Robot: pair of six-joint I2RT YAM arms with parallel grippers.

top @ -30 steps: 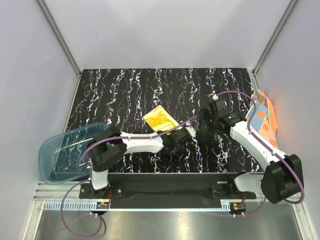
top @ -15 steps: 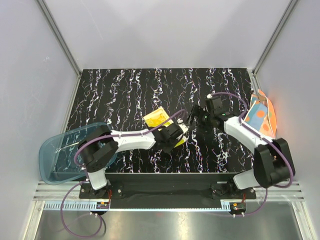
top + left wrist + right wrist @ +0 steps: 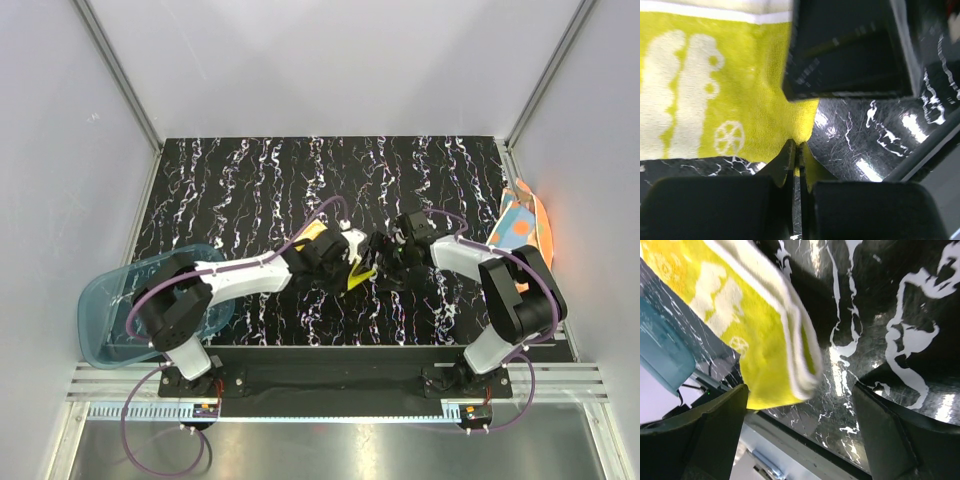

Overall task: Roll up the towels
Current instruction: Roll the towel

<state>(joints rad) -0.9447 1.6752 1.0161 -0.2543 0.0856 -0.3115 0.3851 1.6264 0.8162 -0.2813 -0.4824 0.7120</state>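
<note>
The yellow towel (image 3: 740, 90) lies in the middle of the tabletop (image 3: 250, 180). The orange towel (image 3: 525, 225) waits at the far right edge. The left gripper (image 3: 796, 155) has just pinched shut on the yellow corner. The right gripper (image 3: 800, 440) has moved in close, with its fingers wide apart. Rolling can probably start now.

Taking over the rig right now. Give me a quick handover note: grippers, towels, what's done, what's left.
Left gripper: shut, pinching a corner of the yellow towel.
Right gripper: open, facing that towel's folded end, not gripping.
Yellow towel: mid-table, folded in layers, not a roll yet.
Orange towel: far right edge of the table, against the wall, unrolled, untouched.
Done: nothing rolled.
Left: roll the yellow towel, then the orange one.
</note>
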